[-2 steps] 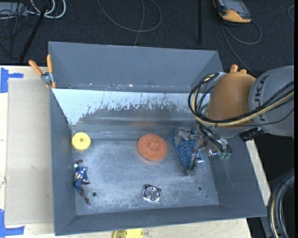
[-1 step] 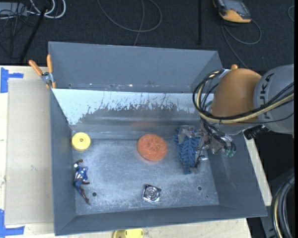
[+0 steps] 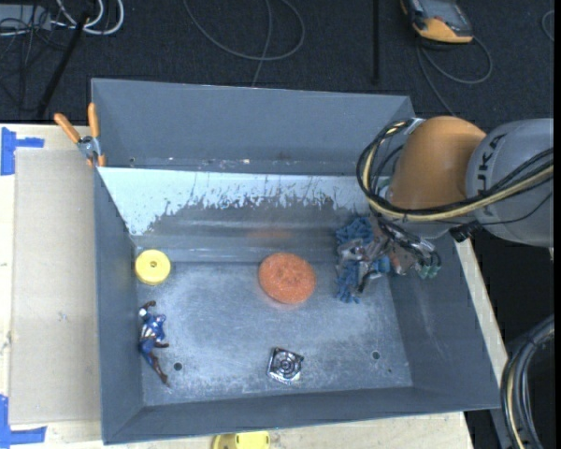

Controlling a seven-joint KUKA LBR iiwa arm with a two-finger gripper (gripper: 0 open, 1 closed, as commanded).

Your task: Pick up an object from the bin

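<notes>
One gripper (image 3: 385,258), entered first: we found it pointed downward, its dark parts crowded together, and we could not read its state. One orange cover (image 3: 432,162), rounded, sat directly above the gripper and hid the wrist joint. One set of cables (image 3: 372,174), black and pale, looped round the cover's left flank above the gripper and ran back to the right. One arm (image 3: 522,185), grey, its last link lay above and to the right of the gripper, with part of the maker's black lettering on its casing.
</notes>
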